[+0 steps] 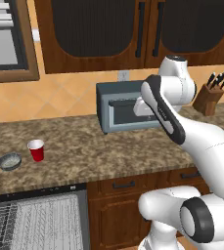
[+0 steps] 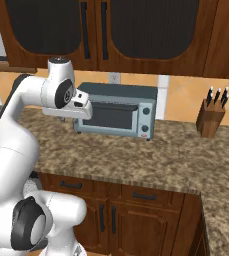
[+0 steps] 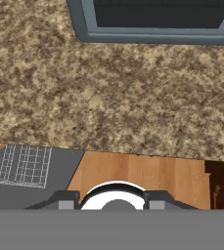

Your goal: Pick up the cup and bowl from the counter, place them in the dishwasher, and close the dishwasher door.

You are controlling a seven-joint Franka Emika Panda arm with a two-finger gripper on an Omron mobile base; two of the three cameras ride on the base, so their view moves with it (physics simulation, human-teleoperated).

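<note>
The left base view shows the small red tapered cup (image 1: 35,150) and shallow grey metallic bowl (image 1: 9,161), both empty, on the brown speckled granite counter (image 1: 108,151), well apart from the claw (image 3: 111,199), whose fingers stand apart, holding nothing.

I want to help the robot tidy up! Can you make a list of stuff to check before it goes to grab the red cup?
1. Cup standing upright on the counter: ok.
2. Bowl apart from the cup, to its left in the left base view: ok.
3. Dishwasher door down, racks showing: ok.
4. Tool holding nothing: ok, nothing shows between its fingertips.
5. Tool close to the cup: not ok, it looks down at the counter in front of the toaster oven.
</note>
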